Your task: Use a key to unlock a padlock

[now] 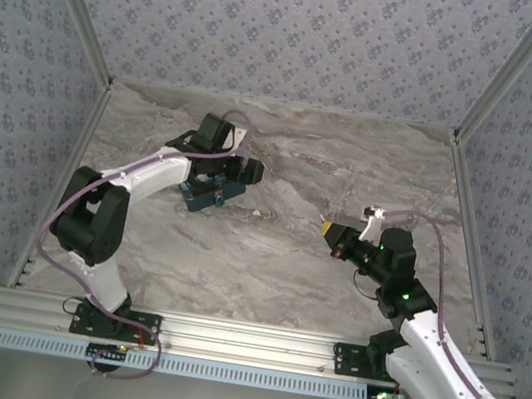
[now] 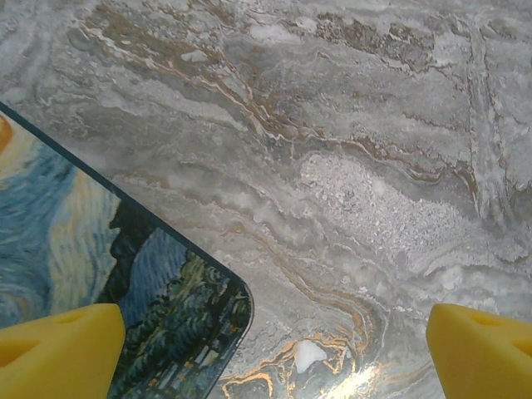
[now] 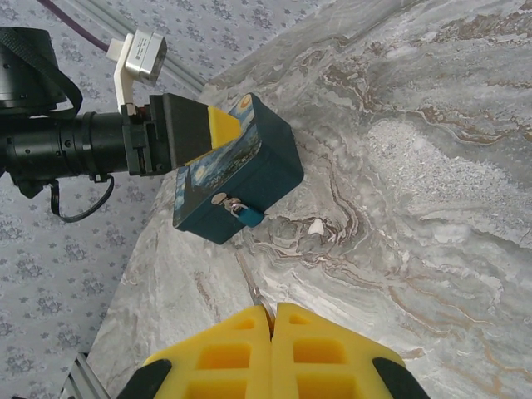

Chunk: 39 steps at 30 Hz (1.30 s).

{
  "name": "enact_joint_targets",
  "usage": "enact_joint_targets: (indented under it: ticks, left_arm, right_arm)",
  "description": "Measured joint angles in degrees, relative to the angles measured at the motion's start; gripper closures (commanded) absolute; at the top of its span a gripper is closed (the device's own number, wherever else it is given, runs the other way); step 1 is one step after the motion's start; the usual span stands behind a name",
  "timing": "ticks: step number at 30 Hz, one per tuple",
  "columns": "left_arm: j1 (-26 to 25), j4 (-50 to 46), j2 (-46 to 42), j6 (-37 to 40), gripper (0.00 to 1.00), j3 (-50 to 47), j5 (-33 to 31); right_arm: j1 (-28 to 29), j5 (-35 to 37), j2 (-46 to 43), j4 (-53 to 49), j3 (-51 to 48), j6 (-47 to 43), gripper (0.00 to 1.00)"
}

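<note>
Right wrist cam: what's your right gripper [image 3: 270, 337] got?
— Yellow fingers are pressed together with a thin silvery blade poking out between them. I read that as the key [image 3: 252, 289], tip aimed at the box front. It's pinched by the head, I'd say so the blade is free for the keyhole.
— Where's the padlock?
— The teal padlock [image 3: 248, 216] hangs off the silver latch [image 3: 221, 199] on the front face of the Starry Night box [image 3: 274, 162]. The box is flat on the marble table [image 3: 432, 208]. The key is well apart from the lock, not yet inserted.
— Left side?
— My left gripper [image 2: 270, 357] is spread wide, holding nothing. One yellow pad [image 2: 58, 349] is over the lid corner, the other over bare table. I can't tell if it touches the lid. My guess is it sits there to brace the box so it won't slide when the key pushes in.
— Keyhole visible?
— Too small to tell. That's the risk: the lock dangles loose and may swing off the tip.
</note>
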Motion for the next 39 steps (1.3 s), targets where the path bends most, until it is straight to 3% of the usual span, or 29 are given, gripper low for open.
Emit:
enact_joint_targets:
  ticks: [24,39]
  left_arm:
    - [-3.2,-0.2,1.8,1.7,0.12,-0.1,0.3]
    - [-10.7,1.6,-1.2,0.5,0.12,-4.0,0.2]
  right_arm:
    - [-1.2,0.9,-1.0,-1.9,0.0,0.0,1.00]
    - [-11.8,-1.7,-6.2,-9.0,-0.2,-0.7,1.00]
